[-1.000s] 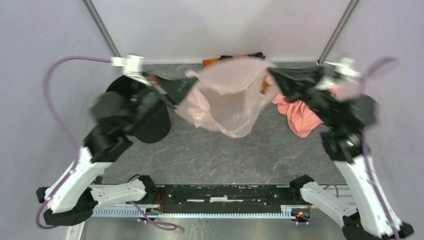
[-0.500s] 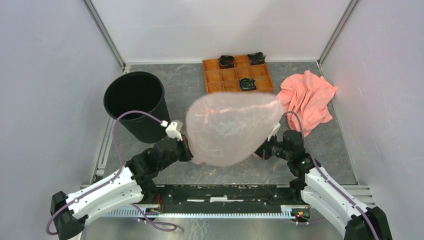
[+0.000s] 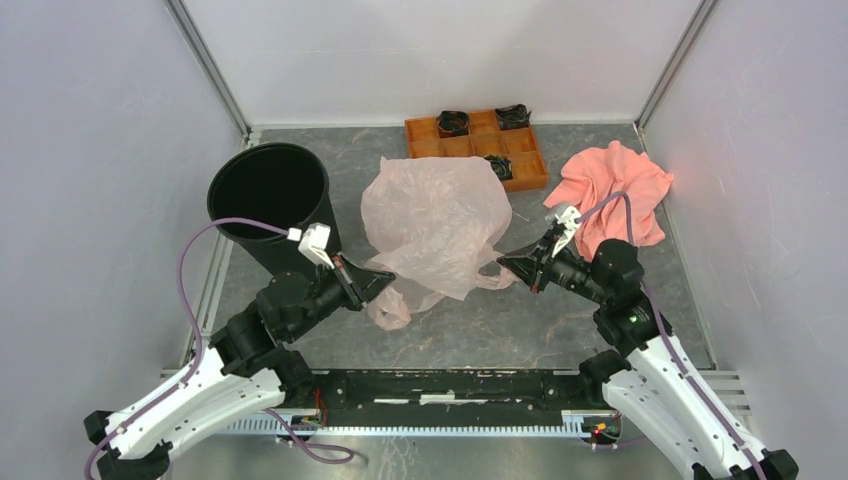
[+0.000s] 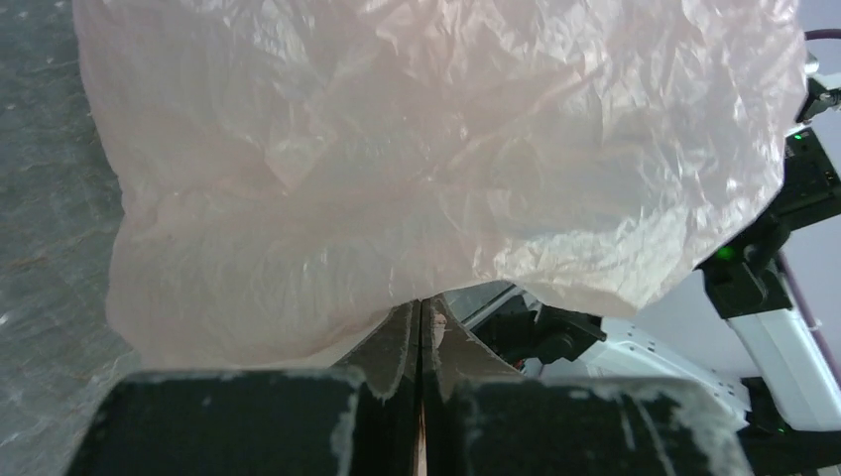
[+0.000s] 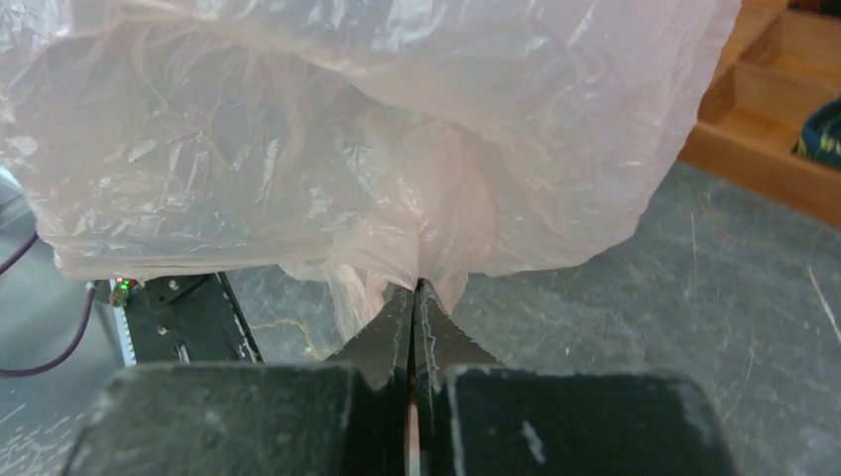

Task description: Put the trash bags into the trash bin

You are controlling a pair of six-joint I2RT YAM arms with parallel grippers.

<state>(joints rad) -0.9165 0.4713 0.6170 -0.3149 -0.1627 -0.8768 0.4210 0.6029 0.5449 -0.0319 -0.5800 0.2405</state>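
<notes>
Here the pink plastic bag point(image 3: 435, 225) sags crumpled in the air between my grippers, just right of the black bin point(image 3: 262, 250), outside it. My left jaws are clamped on its edge nearer the bin, my right jaws on its far edge. Farther from the bin sit an orange tray point(image 3: 425, 146) and a salmon cloth point(image 3: 615, 190).
</notes>
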